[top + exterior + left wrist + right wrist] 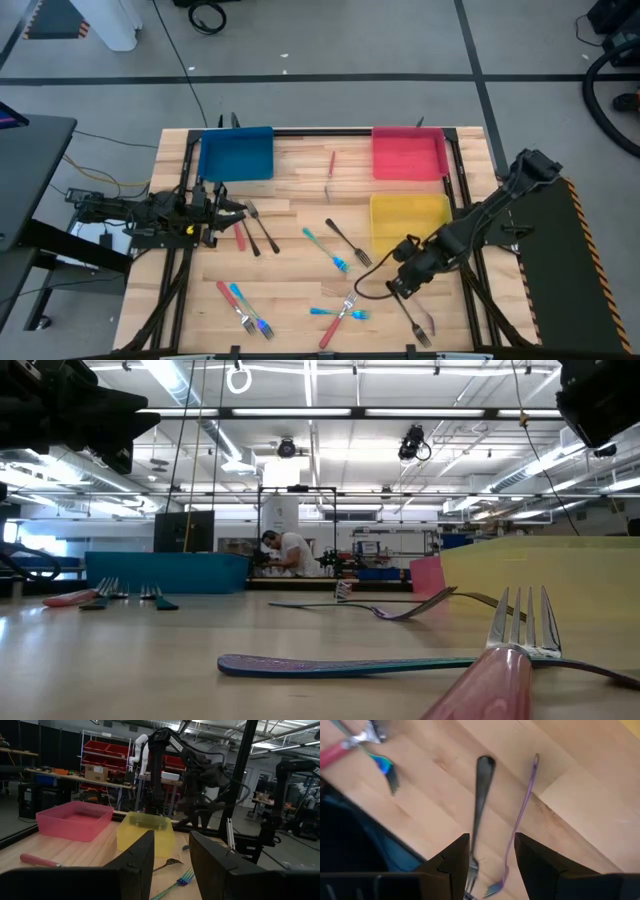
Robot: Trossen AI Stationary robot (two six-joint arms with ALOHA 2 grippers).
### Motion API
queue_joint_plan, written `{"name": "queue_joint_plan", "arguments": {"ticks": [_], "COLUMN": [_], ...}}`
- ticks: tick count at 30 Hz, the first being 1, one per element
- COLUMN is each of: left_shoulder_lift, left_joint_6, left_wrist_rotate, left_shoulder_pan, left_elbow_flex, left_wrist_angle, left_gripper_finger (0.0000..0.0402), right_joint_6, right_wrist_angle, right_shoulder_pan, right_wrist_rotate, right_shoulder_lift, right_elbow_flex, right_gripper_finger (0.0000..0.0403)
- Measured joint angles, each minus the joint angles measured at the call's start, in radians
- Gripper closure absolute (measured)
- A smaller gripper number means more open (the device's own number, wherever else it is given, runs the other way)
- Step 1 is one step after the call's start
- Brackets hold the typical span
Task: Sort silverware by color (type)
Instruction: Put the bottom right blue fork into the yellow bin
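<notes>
Across the frame's top, blue tray and red tray, and below the red one the yellow tray (408, 222), hold nothing; forks (338, 250) scatter mid-desk (300, 195). Left hand (228, 211) and right hand (400, 283) gape, holding nothing.

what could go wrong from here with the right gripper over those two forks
The open right gripper hangs over a dark fork and a purple fork lying close together, so closing might catch both or nudge one away. Both sit near the table's front edge, so a pushed fork may slide off. The yellow tray stands close behind, so a lift might clip its wall.
</notes>
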Motion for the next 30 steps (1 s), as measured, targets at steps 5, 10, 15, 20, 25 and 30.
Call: {"name": "queue_joint_plan", "arguments": {"ticks": [5, 10, 15, 20, 25, 30], "left_shoulder_lift": [0.000, 0.000, 0.000, 0.000, 0.000, 0.000], "left_joint_6": [0.000, 0.000, 0.000, 0.000, 0.000, 0.000], "left_wrist_rotate": [0.000, 0.000, 0.000, 0.000, 0.000, 0.000], "left_shoulder_pan": [0.000, 0.000, 0.000, 0.000, 0.000, 0.000], "left_elbow_flex": [0.000, 0.000, 0.000, 0.000, 0.000, 0.000], "left_wrist_angle": [0.000, 0.000, 0.000, 0.000, 0.000, 0.000], "left_gripper_finger": [0.0278, 0.0278, 0.0278, 0.0278, 0.0278, 0.0278], "right_joint_6": [0.050, 0.072, 0.098, 0.102, 0.105, 0.105], "right_wrist_angle": [0.004, 0.012, 0.021, 0.039, 0.060, 0.059], "right_shoulder_pan": [0.013, 0.027, 0.040, 0.047, 0.047, 0.047], "right_wrist_rotate": [-0.002, -0.012, -0.029, -0.023, -0.021, -0.022], "right_shoulder_lift": [0.056, 0.116, 0.165, 0.205, 0.255, 0.303], "right_elbow_flex": [0.000, 0.000, 0.000, 0.000, 0.000, 0.001], "right_gripper_finger": [0.0239, 0.0239, 0.0239, 0.0239, 0.0239, 0.0239]}}
